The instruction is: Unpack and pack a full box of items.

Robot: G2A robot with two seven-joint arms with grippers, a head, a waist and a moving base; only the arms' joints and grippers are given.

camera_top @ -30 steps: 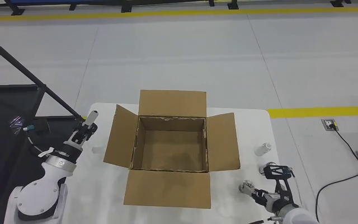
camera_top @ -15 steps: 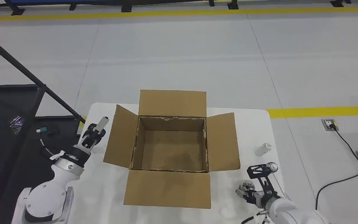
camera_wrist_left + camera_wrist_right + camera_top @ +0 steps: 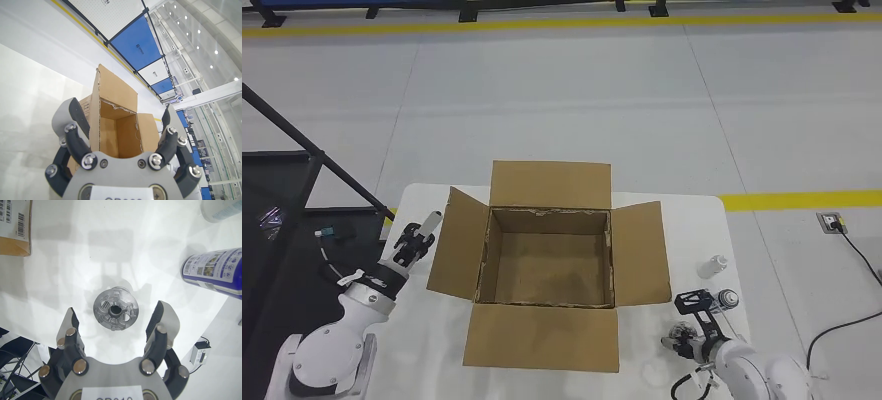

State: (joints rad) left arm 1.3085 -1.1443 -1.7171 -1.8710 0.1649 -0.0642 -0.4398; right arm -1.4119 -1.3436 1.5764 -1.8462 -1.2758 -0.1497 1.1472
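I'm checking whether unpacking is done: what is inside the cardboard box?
From the top view, the open cardboard box holds nothing visible: only its bare brown floor and inner walls show. The floor strip against the near wall is hidden by that wall.

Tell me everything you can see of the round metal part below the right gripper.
The metal part is a small round piece of dull grey, cast-looking metal, like a hub: a wide flange facing up, with a dark centre hole, raised ribs and several cut-out windows, and a narrower neck beneath. It stands on end on the white table, apart from the box and the spray can. The right gripper hangs open above it, one finger to each side, neither appearing to touch it.
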